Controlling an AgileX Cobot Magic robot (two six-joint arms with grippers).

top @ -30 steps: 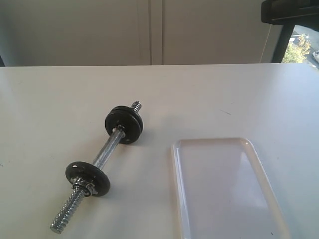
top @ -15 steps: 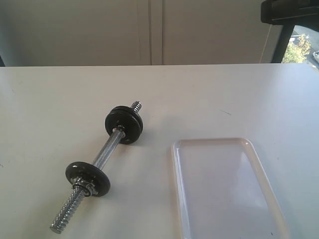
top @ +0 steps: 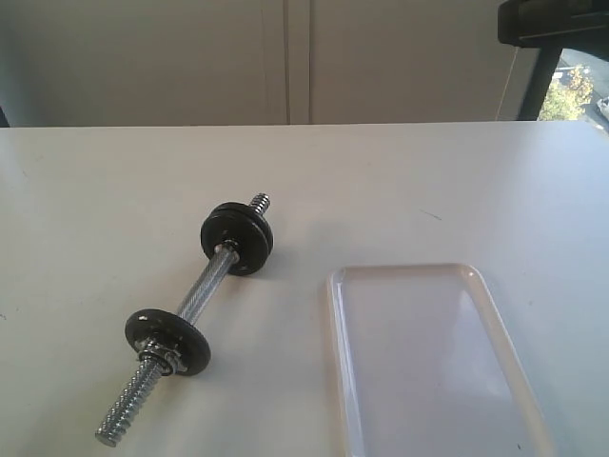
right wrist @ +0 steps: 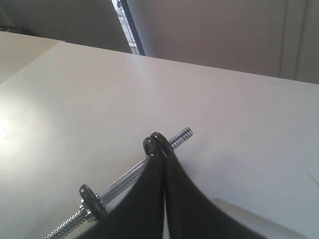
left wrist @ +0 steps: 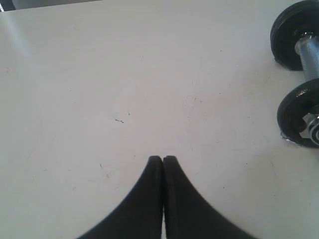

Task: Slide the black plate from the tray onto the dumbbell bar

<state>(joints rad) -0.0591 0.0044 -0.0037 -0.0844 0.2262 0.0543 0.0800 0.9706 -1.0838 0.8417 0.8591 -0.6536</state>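
The dumbbell bar (top: 205,290) lies aslant on the white table, left of the tray (top: 419,276), which holds nothing. At the bar's far end two black discs stand pressed together; the outer one, toward the threaded tip, is the black plate (top: 226,213), threaded on the bar. A single black disc (top: 167,341) with a silver nut sits at the near end. Only my right gripper shows in the exterior view. My left gripper (left wrist: 162,158) is shut and empty over bare table, beside the bar (left wrist: 309,50). My right gripper (right wrist: 164,154) is shut and empty, with the paired discs (right wrist: 155,142) beyond its tips.
A table edge runs along the wall at the back (top: 304,125). A dark post (top: 547,38) rises at the back right by a window. The tray's corner (right wrist: 234,211) shows beside my right fingers.
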